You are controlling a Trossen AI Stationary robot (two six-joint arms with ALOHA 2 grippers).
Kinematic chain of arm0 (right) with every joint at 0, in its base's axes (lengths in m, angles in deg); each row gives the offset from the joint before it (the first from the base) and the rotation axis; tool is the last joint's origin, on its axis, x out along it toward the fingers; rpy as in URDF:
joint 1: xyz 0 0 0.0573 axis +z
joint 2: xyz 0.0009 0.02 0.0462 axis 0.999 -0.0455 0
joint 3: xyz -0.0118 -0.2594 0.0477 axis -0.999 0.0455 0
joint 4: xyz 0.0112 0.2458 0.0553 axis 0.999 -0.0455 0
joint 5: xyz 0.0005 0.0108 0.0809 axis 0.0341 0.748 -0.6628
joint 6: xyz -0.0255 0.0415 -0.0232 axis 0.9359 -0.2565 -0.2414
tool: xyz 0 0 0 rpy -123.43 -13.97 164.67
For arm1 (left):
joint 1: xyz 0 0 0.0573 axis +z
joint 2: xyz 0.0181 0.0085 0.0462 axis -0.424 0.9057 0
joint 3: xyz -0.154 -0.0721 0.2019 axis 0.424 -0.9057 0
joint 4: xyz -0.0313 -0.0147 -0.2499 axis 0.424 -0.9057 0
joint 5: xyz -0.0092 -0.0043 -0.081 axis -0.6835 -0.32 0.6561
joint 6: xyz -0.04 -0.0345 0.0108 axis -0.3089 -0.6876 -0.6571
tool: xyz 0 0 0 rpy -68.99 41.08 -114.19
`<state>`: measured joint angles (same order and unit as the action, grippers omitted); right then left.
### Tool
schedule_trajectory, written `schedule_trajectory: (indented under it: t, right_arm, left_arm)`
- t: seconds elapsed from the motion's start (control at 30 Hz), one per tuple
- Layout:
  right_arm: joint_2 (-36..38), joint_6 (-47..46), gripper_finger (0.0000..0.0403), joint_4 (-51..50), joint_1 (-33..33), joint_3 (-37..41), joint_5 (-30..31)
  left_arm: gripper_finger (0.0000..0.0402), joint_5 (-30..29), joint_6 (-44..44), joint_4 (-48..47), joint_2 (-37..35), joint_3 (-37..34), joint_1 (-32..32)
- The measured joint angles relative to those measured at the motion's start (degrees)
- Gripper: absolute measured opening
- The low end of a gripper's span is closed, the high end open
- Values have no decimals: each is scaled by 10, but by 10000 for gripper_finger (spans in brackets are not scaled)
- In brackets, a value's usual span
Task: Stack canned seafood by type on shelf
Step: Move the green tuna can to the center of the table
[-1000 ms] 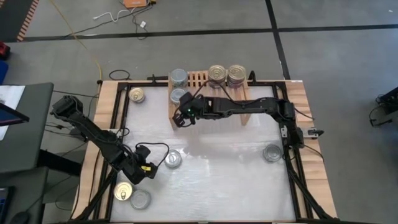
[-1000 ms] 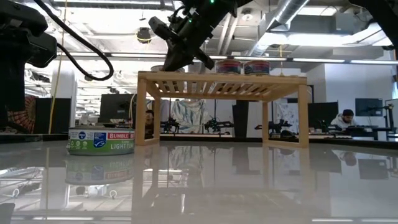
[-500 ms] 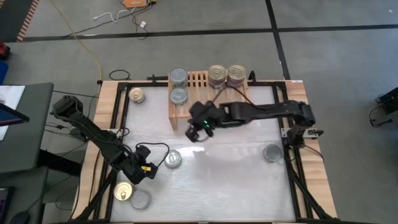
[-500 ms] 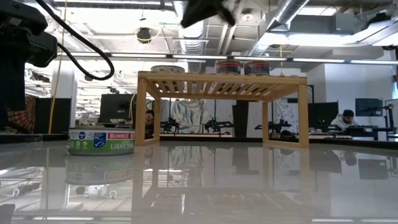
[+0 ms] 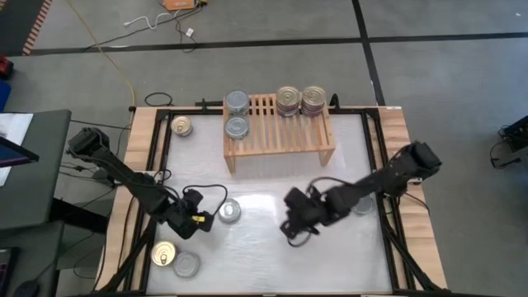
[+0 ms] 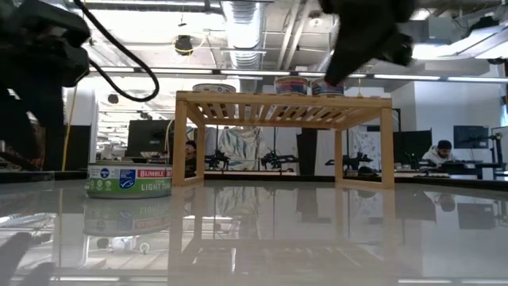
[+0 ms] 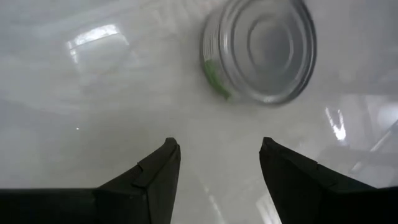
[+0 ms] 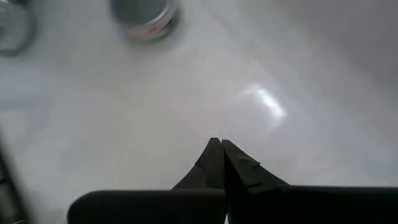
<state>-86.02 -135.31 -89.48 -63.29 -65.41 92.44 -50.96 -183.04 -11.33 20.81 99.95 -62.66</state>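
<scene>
- My left gripper [image 5: 200, 223] hangs low over the near-left part of the table [image 5: 264, 247], its fingers parted and holding nothing, as the left wrist view shows.
- The silver-topped tin [image 7: 260, 50] lies flat on the table just ahead of those fingers, apart from them; in the high view it sits just right of the gripper.
- My right gripper [image 8: 221, 152] is over bare table at near centre, fingers pressed together and empty, with another tin [image 5: 361, 203] off to its right, partly hidden behind the arm.
- On the shelf [image 5: 277, 132] at the far middle, two silver-topped tins [image 5: 237, 115] stand at its left end and two stacks [image 5: 300, 100] at its far right, so the sorting is under way but unfinished, I judge.
- Loose tins are left: a gold-lidded tin [image 5: 181, 126] on the table left of the shelf, and a gold one [image 5: 164, 254] and a silver one [image 5: 187, 264] at the near-left edge.
- To take the tin well, I should bring the fingers level on either side of its wall, centred on its widest line, then close.
- The wall is short and smooth; a high or off-centre pinch could let it slip or slide away on the glossy table.
- It belongs with the silver-topped tins at the shelf's left end, set down flat.
</scene>
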Motion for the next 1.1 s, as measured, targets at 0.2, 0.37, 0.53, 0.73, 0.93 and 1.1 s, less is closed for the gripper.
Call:
schedule_trajectory:
  t: [0.2, 0.37, 0.53, 0.73, 0.93, 1.1]
  right_arm:
    - [45, -105, 18, 169, 57, 130, 14]
    - [45, -159, 28, 201, 85, 159, 30]
    - [44, -162, 26, 212, 96, 159, 33]
    - [45, -149, 27, 211, 94, 159, 34]
    - [45, -180, 27, 190, 90, 159, 34]
    - [46, -270, 35, 104, 96, 159, 31]
  left_arm:
    - [212, -4, 28, 1, 5, 0, 46]
    - [212, -10, 23, -19, 37, 0, 97]
    - [212, 36, 38, 29, 93, 0, 134]
    - [212, 64, 240, 363, 150, 7, 140]
    - [212, 45, 214, 354, 157, 26, 155]
    - [212, 47, 173, 351, 157, 27, 158]
